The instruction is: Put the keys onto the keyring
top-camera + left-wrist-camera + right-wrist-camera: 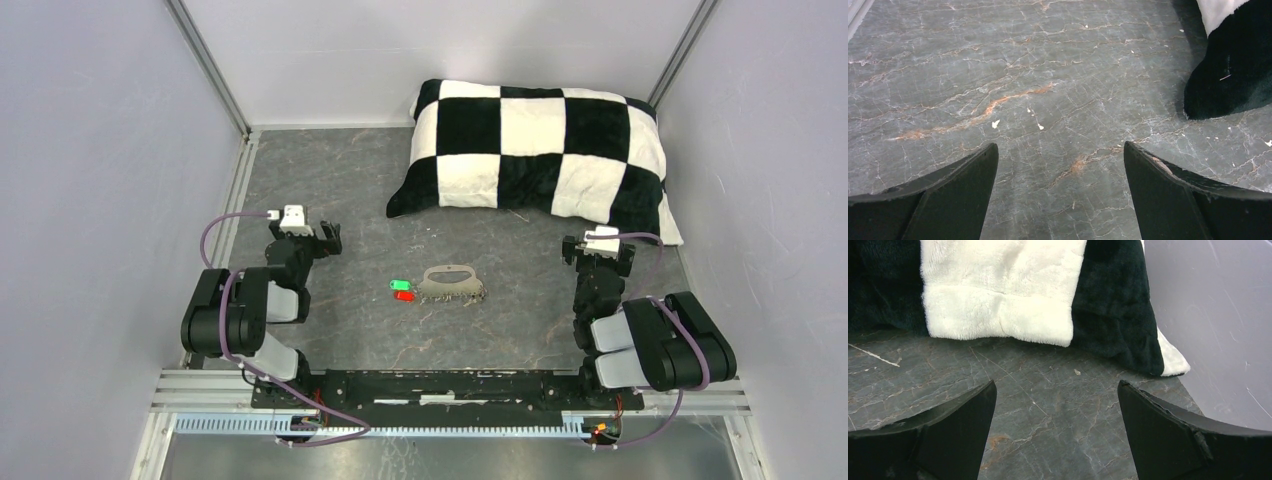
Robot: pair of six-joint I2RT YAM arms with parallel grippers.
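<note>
The grey-brown keyring (452,282), a flat half-oval fob with an oblong slot along its far edge, lies mid-table. Just left of it lie the keys (402,291), showing a green tag over a red tag; a black tag cannot be made out. My left gripper (322,240) sits open at the left, well short of the keys, with only bare marble between its fingers (948,200). At the right my right gripper (598,252) is open too, facing the pillow, nothing between its fingers (1178,435). Neither wrist view shows keys or keyring.
A black-and-white checked pillow (535,150) fills the back right of the table; its corner shows in the left wrist view (1233,75) and its near edge in the right wrist view (1003,295). Grey walls (90,150) enclose the dark marble table (350,190).
</note>
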